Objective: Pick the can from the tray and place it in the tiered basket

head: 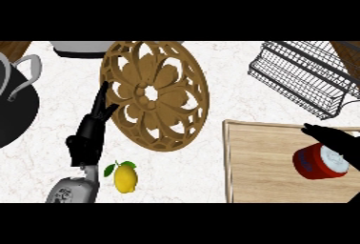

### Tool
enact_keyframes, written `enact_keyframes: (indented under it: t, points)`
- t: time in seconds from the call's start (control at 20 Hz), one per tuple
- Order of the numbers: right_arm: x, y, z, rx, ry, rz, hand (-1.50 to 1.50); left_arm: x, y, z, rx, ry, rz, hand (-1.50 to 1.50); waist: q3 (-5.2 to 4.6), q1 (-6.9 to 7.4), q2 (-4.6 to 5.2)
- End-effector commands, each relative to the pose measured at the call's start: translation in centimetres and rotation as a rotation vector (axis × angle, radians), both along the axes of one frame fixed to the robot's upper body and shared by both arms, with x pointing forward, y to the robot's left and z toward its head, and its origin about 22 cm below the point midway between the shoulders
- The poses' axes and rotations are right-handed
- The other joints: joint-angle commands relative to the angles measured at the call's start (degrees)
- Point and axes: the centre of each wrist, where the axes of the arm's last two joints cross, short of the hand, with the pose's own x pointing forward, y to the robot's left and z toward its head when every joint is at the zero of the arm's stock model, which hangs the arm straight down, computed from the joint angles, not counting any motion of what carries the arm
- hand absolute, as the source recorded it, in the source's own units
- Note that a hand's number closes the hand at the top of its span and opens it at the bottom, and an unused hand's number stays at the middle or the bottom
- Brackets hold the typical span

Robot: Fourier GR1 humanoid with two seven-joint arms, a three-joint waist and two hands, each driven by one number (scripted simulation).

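A red can (318,163) with a pale lid lies on the wooden tray (267,162) at the lower right. My right hand (336,140) comes in from the right edge, fingers stretched over the can's top and far side; no curl round the can shows. The dark wire tiered basket (302,76) stands at the upper right, beyond the tray. My left hand (93,128) rests open left of centre with its fingers pointing up, beside the carved wooden trivet.
A large round carved wooden trivet (155,95) lies in the middle. A lemon (126,178) with a leaf sits below it. A black pot with metal handles (14,105) is at the left edge, a grey-white dish (84,47) at the top.
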Motion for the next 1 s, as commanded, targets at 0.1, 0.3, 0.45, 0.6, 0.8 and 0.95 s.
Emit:
enact_keyframes:
  t: [0.1, 0.3, 0.45, 0.6, 0.8, 0.95]
  points:
    - [1.0, 1.1, -1.2, 0.035, -0.002, -0.010, -1.50, 1.0, 2.5, -0.7, -0.004, -0.001, 0.004, 0.00, 0.00, 0.03, 0.05]
    - [-0.6, -0.6, -2.6, 0.087, -0.046, -0.048, 1.50, -0.8, 0.3, 1.0, -0.008, -0.002, -0.019, 0.00, 0.02, 0.03, -0.08]
    - [0.4, -0.3, -3.2, 0.059, -0.146, -0.015, 1.50, 0.6, 1.5, 1.1, -0.002, -0.007, -0.007, 0.00, 0.02, 0.00, -0.01]
    - [2.5, 1.8, -4.7, -0.018, -0.243, 0.033, 1.50, -0.2, 0.0, 0.5, 0.016, -0.007, -0.017, 0.00, 0.04, 0.45, 0.08]
    - [3.5, 4.5, -4.6, -0.097, -0.217, -0.123, 1.50, -0.1, -1.2, -0.8, 0.001, -0.012, -0.017, 0.00, -0.02, 0.63, 0.18]
    - [3.7, 4.1, -6.1, -0.250, -0.059, -0.484, 1.50, 0.3, -1.2, 0.9, 0.005, -0.014, -0.053, 0.00, -0.27, 2.63, 1.00]
